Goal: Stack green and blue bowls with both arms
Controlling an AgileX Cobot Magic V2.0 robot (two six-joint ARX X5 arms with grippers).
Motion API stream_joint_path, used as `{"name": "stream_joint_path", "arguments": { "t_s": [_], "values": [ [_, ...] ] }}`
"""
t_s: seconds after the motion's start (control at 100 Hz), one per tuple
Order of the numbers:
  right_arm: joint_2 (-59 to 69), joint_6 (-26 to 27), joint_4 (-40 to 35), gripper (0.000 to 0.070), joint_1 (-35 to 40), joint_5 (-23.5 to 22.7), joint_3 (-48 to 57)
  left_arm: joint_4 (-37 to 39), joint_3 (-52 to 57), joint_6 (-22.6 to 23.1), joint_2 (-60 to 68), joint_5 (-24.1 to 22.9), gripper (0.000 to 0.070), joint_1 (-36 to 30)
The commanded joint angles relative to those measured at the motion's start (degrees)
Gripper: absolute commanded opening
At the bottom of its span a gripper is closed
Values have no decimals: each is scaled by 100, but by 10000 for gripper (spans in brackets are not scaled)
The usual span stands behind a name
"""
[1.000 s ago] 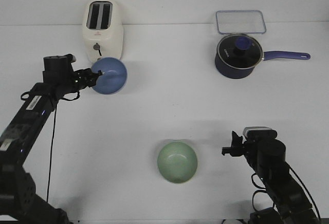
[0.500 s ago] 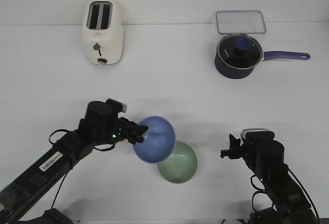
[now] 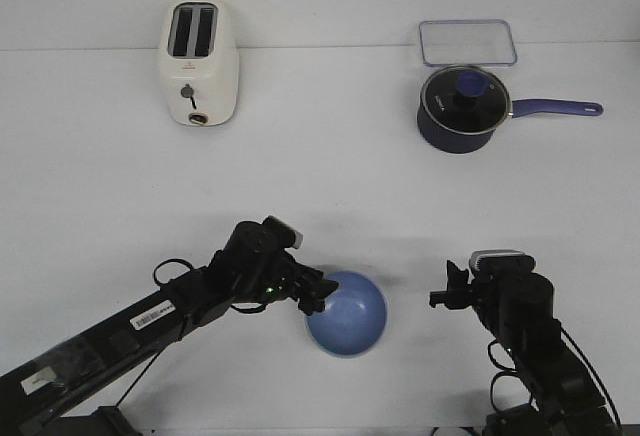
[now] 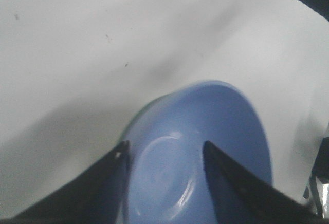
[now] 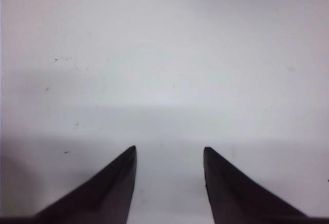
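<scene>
The periwinkle blue bowl (image 3: 346, 313) sits upright at the front middle of the table, nested on the sage green bowl. Only a thin pale green edge of the green bowl (image 4: 130, 122) shows, in the left wrist view; in the front view it is hidden. My left gripper (image 3: 314, 300) is at the blue bowl's left rim. In the left wrist view the blue bowl (image 4: 205, 147) lies under my left gripper (image 4: 164, 150), whose jaws are partly open. My right gripper (image 3: 441, 296) is open and empty over bare table (image 5: 169, 151), to the right of the bowls.
A cream toaster (image 3: 200, 64) stands at the back left. A dark navy saucepan (image 3: 462, 109) with a glass lid and its handle pointing right stands at the back right, with a clear container lid (image 3: 468, 42) behind it.
My left arm has carried the blue bowl from beside the toaster down to the front middle and onto the green bowl, which is now covered. The right arm has not moved.
</scene>
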Motion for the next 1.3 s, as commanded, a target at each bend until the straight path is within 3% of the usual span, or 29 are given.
{"name": "stream_joint_path", "arguments": {
  "t_s": [0.0, 0.17, 0.31, 0.38, 0.45, 0.52, 0.63, 0.79, 0.9, 1.29],
  "values": [
    [22, -26, 59, 267, 9, -13, 17, 37, 79, -17, 22, 4, 387, -42],
    [22, -81, 81, 267, 9, 11, 17, -125, 79, 177, -463, -199, 382, 323],
    [-33, -205, 232, 257, 9, 35, 17, -426, 79, 629, -1172, -1311, 358, 822],
    [-133, -212, 341, 176, 9, 39, 17, -643, 79, 999, -1561, -1982, 225, 1106],
    [-299, -225, 407, 13, 9, 72, 17, -870, 74, 1425, -1919, -2551, 0, 1419],
    [-599, -229, 455, 0, 9, 192, 9, -1078, 55, 1670, -2262, -2931, 12, 1751],
    [-1403, -262, 802, 0, 9, 354, -258, -857, -396, 1749, -2973, -2959, 12, 2273],
    [-2830, -435, 1718, 0, 9, 358, -1137, 935, -2129, 1742, -4612, -2959, 12, 2859],
    [-3265, -358, 1744, 0, 9, 555, -1443, 1812, -3003, 1742, -5447, -2975, 12, 3119],
    [-3316, -352, 1803, 0, 9, 616, -1443, 1722, -3147, 1744, -6194, -2973, 14, 3281]
  ]
}}
